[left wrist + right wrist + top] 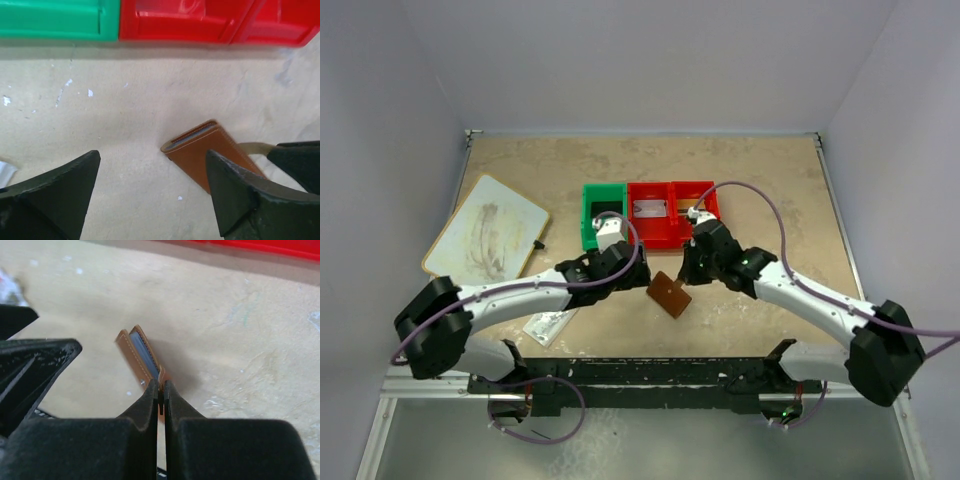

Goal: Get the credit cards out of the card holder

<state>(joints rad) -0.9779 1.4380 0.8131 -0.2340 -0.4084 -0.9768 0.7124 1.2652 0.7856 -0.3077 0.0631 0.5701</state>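
The right gripper (161, 390) is pinched shut on the near end of the card holder (138, 354) — it stands on edge, long axis running ahead of the fingertips and slightly left. The left gripper (152, 157) gapes wide and empty, the holder just off its right finger, so the right arm is nearer.
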